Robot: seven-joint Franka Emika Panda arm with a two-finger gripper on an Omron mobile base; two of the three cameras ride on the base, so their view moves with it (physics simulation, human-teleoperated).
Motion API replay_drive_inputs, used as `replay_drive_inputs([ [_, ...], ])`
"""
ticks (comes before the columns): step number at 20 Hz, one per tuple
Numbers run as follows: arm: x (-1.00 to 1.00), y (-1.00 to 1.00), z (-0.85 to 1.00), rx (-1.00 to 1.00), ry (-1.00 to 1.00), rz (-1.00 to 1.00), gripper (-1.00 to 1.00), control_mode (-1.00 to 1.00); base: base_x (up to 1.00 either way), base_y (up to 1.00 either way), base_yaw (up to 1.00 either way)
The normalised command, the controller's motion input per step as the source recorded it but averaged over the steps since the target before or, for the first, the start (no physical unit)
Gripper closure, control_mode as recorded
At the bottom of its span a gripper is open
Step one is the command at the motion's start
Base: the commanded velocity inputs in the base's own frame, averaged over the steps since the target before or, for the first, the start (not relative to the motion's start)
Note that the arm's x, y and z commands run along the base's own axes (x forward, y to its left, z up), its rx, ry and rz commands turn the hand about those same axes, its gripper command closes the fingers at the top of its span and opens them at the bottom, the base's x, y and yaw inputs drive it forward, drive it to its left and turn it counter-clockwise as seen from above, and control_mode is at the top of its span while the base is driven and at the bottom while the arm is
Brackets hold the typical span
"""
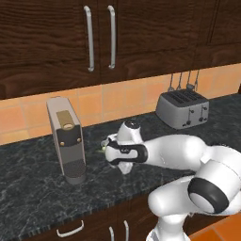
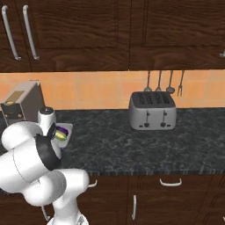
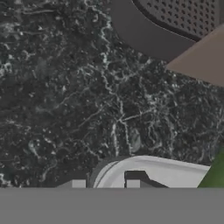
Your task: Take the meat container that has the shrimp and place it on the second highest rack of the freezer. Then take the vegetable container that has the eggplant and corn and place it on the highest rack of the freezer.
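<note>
We have the gripper (image 3: pixel 105 183) fingers apart astride the vegetable container (image 3: pixel 153 168) rim, coffee machine (image 1: pixel 66 139) base at 1 o'clock; grip unconfirmed

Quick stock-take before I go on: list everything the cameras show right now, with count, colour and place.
Coffee machine: one, beige and grey, on the counter's left part.
Toaster: one, silver, four slots, at the back of the counter.
Vegetable container: one, pale tray with purple and yellow-green pieces, beside the coffee machine, mostly behind the arm.
Utensils: four, grey, hanging on the wall above the toaster.
Counter: one, black marble.
Wall tiles: orange band behind the counter.
Upper cabinets: dark wood, silver bar handles.
Lower drawers: dark wood, silver handles.
Hand: one, dark fingertips straddling the container's rim; grip unclear.
</note>
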Motion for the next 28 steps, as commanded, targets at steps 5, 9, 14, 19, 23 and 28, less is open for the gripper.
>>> replay_drive_inputs([
  [5, -0.24, -0.18, 0.98, -0.05, 0.24, -0.01, 1.0, -1.0, 0.0, 0.0, 0.0],
  [9, -0.87, -0.52, 0.8, 0.01, -0.04, -0.14, 1.0, -1.0, 0.0, 0.0, 0.0],
  [14, -0.96, -0.96, 0.04, 0.04, -0.32, -0.19, 1.0, -1.0, 0.0, 0.0, 0.0],
  [19, -0.95, -0.8, -0.02, 0.0, -0.29, -0.21, 1.0, -1.0, 0.0, 0.0, 0.0],
  [23, -1.0, -0.59, -0.02, 0.0, -0.05, -0.2, 1.0, -1.0, 0.0, 0.0, 0.0],
  [28, -1.0, -0.65, -0.54, 0.0, -0.35, -0.11, 1.0, -1.0, 0.0, 0.0, 0.0],
])
